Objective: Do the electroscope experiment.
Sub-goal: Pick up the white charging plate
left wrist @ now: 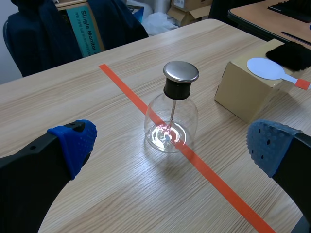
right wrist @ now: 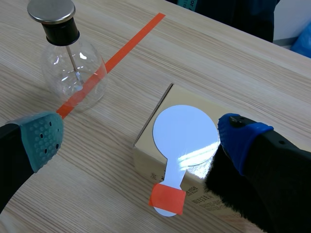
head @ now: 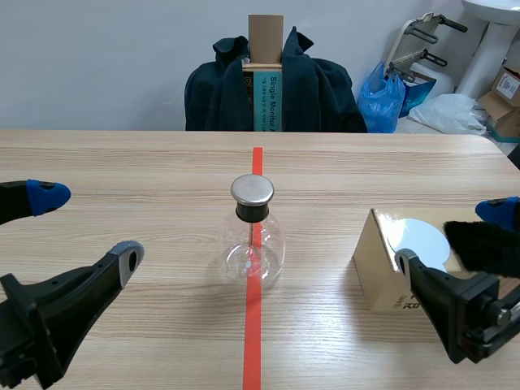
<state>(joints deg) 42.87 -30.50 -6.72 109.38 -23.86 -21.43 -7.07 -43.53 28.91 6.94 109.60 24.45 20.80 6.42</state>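
Scene view: a wooden counter (head: 122, 162) ran away toward a chair draped with a dark jacket (head: 325, 89). A glass flask (head: 253, 236) with a black stopper and a flat metal cap stood upright at mid-counter, on an orange-red tape line. To its right sat a cardboard box (head: 378, 268), well apart from it. A white round paddle (head: 422, 244) lay flat on the box top, and a black furry pad (head: 487, 244) lay beside it. The left claw (head: 85, 226) hung high to the left of the flask, with its fingers spread wide and nothing between them. The right claw (head: 453, 237) was at the box, its fingers also wide apart.

Left wrist view: the flask (left wrist: 171, 121) stood ahead of the left claw (left wrist: 172, 145), in line with the gap between its parted blue pads. A thin rod hung from the stopper down into the glass. The box (left wrist: 243, 92) sat beyond it, carrying the paddle (left wrist: 265, 67).

Right wrist view: the right claw (right wrist: 141, 138) straddled the near end of the box (right wrist: 146, 160), gripping nothing. The handle of the paddle (right wrist: 184, 131), wrapped in orange tape, overhung the box edge. The black furry pad (right wrist: 228, 194) lay just beside the blue-padded finger.
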